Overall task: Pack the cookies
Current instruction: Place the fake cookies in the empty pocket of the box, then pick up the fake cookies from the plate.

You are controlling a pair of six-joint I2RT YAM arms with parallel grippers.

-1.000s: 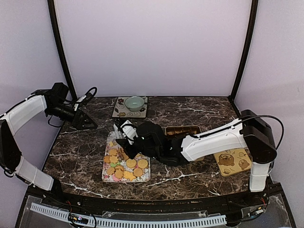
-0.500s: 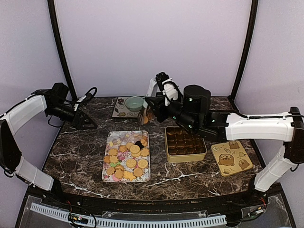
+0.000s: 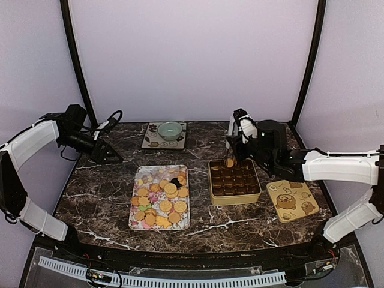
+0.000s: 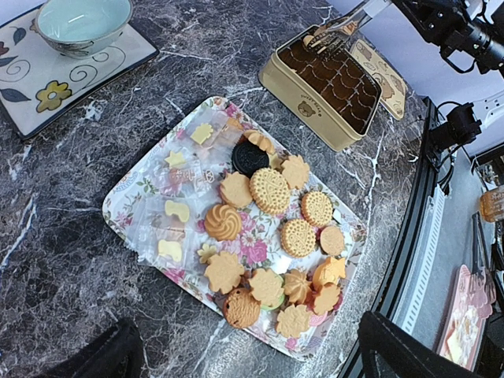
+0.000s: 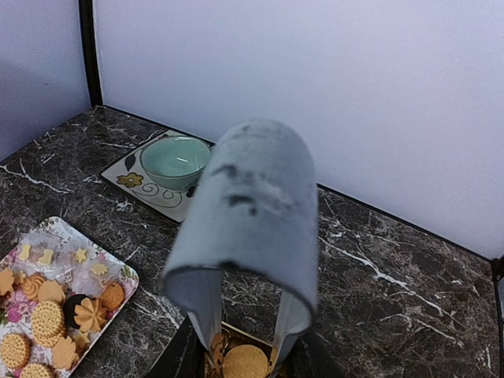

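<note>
Right gripper (image 3: 230, 159) swung from pale-green ceramic bowl (image 3: 170, 129) to square gold tin (image 3: 235, 200) | its wrist view shows jaws pinching round golden cookie (image 5: 245, 362) | left gripper (image 3: 107, 154) jaws spread

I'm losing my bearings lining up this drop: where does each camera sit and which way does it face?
Top external: high behind the robot, looking down on the table; both arms show.
Left wrist: at the table's left edge, facing tray and tin; dark fingers of the left gripper at bottom.
Right wrist: over the tin, facing the back wall; right gripper pinches a cookie.
Shared: bowl and tray in all three.
</note>
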